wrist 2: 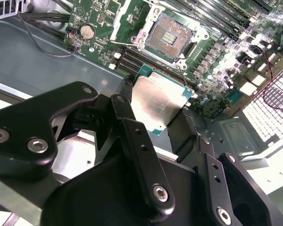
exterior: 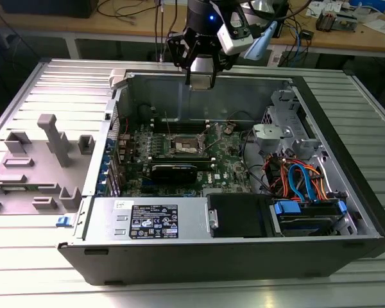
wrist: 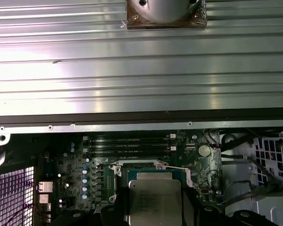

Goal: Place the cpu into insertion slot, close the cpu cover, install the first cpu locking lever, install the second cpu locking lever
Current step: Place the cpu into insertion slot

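- Ribbed grey metal tabletop (exterior: 38,282) carries an open black computer case (exterior: 244,256), with its green circuit board (exterior: 228,163) facing up.
- My hand (exterior: 201,82) hangs above the open case, clenched on the small flat square cpu with the pale silver top (wrist 2: 158,101), gripping two opposite edges.
- Beneath my hand, clear of the chip, the square insertion slot with its silvery metal rim (wrist 2: 172,37) shows a bare dark centre.

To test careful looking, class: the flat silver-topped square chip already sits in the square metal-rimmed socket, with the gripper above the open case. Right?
No. The flat silver-topped square chip is held in the gripper, not seated; the square metal-rimmed socket lies empty, as the second wrist view shows. The rest holds.
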Robot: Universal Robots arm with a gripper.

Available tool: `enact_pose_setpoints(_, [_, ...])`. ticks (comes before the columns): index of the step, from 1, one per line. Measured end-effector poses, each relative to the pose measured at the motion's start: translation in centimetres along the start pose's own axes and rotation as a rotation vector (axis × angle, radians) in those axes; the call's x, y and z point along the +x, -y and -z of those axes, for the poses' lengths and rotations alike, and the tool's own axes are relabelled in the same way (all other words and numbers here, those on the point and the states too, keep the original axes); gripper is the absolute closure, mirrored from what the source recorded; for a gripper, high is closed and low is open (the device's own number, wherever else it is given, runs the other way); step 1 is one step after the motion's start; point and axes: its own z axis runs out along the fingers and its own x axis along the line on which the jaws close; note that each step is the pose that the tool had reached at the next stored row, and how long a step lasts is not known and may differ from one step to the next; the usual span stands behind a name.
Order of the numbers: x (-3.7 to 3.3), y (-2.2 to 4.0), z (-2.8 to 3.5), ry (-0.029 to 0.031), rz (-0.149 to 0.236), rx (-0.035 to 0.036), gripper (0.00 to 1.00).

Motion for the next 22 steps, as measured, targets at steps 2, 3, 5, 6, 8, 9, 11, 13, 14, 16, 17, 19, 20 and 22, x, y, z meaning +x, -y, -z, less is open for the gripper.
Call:
enact_pose_setpoints(2, [0.0, 0.03, 0.0, 0.0001, 0.0, -0.0001, 0.46])
enact_pose_setpoints(3, [0.0, 0.07, 0.0, 0.0001, 0.0, -0.0002, 0.46])
enact_pose_setpoints(5, [0.0, 0.1, 0.01, 0.0001, 0.0, -0.0001, 0.46])
enact_pose_setpoints(6, [-0.01, 0.13, 0.01, 0.0001, 0.0, -0.0001, 0.46])
enact_pose_setpoints(8, [0.0, 0.17, 0.01, 0.0001, 0.0, -0.0001, 0.46])
enact_pose_setpoints(9, [-0.01, 0.18, 0.01, 0.0, 0.0, -0.0001, 0.46])
enact_pose_setpoints(11, [-0.01, 0.22, 0.01, 0.0, 0.0, -0.0001, 0.46])
enact_pose_setpoints(13, [-0.01, 0.26, 0.02, 0.0001, 0.0, -0.0002, 0.46])
enact_pose_setpoints(14, [-0.01, 0.28, 0.02, 0.0001, 0.0, -0.0002, 0.46])
enact_pose_setpoints(16, [-0.01, 0.34, 0.03, 0.0, 0.0, -0.0001, 0.46])
enact_pose_setpoints(17, [-0.01, 0.37, 0.03, 0.0, 0.0, -0.0001, 0.46])
enact_pose_setpoints(19, [-0.02, 0.5, 0.03, 0.0001, 0.0, -0.0002, 0.46])
enact_pose_setpoints(20, [-0.02, 0.55, 0.04, 0.0, 0.0, -0.0001, 0.46])
enact_pose_setpoints(22, [-0.02, 0.65, 0.05, 0.0, 0.0, -0.0001, 0.46])
